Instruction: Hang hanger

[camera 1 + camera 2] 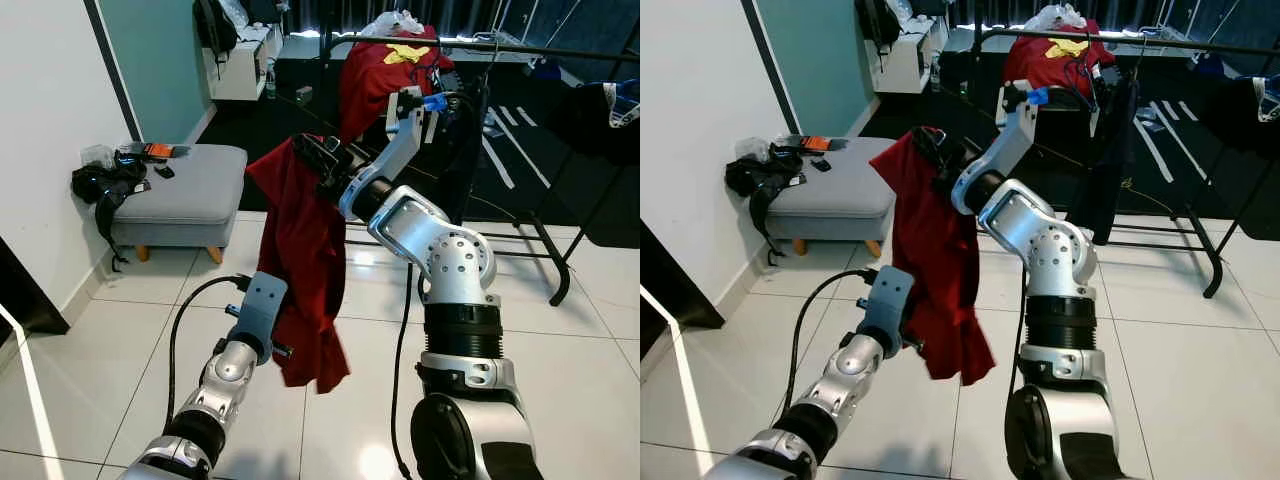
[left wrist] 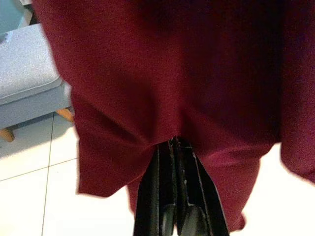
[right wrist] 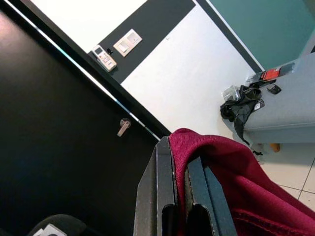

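Here my right gripper (image 1: 318, 160) holds the red garment (image 1: 305, 250) up, clamped at its top; my left gripper (image 2: 174, 143) pinches a fold partway down it.

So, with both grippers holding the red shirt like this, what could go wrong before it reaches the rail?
1. The left gripper pinches only a small fold partway down the red shirt; a pull from the raised right gripper might slip it free.
2. The long cloth hangs low and loose, so it could drag or catch on the robot's own arm.
3. The clothes rail already carries garments, so the shirt may snag there.
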